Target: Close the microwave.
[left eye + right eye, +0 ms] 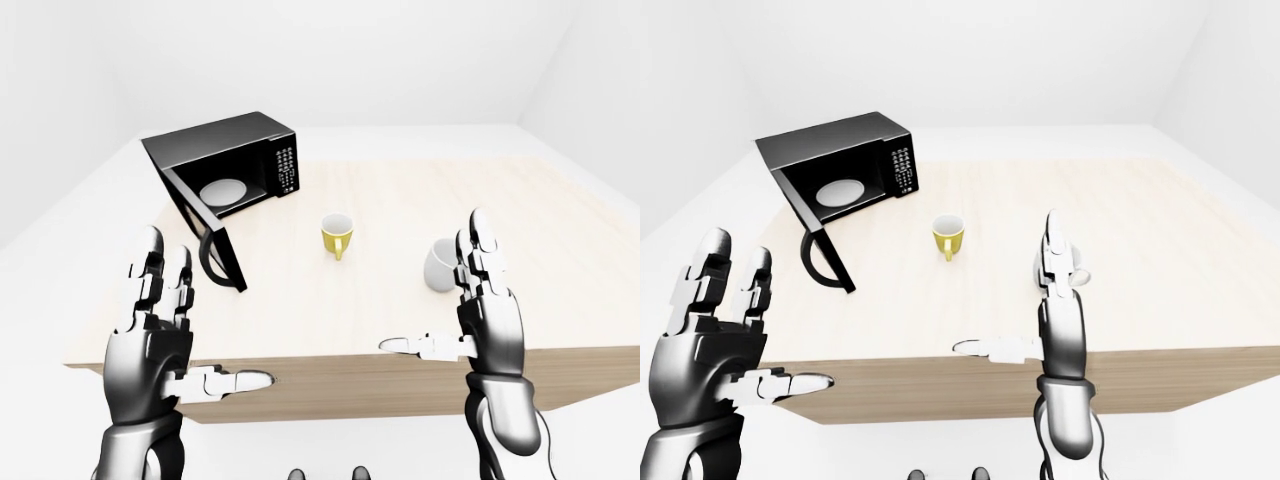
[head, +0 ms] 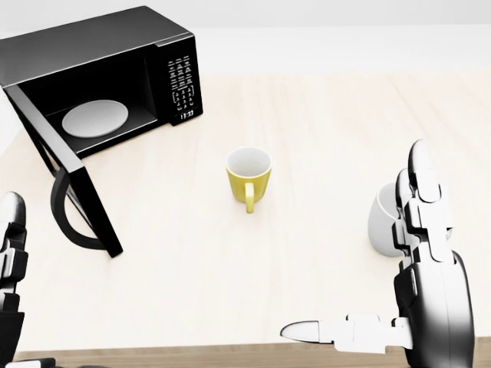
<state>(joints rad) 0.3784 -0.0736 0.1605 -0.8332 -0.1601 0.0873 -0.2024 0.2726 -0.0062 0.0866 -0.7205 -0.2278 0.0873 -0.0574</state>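
A black microwave (image 1: 225, 150) stands on the wooden table (image 1: 400, 300) at the upper left, with a white turntable plate (image 2: 95, 117) inside. Its door (image 2: 73, 188) hangs wide open toward the table's near edge, its curved handle (image 2: 67, 218) facing outward. My left hand (image 1: 160, 320) is open, fingers up, below the door and apart from it. My right hand (image 1: 470, 300) is open, fingers up, thumb out to the left, at the lower right above the table's near edge.
A yellow mug (image 2: 248, 176) stands near the table's middle, right of the door. A white mug (image 2: 381, 222) sits behind my right hand's fingers (image 2: 418, 199). White walls and floor surround the table.
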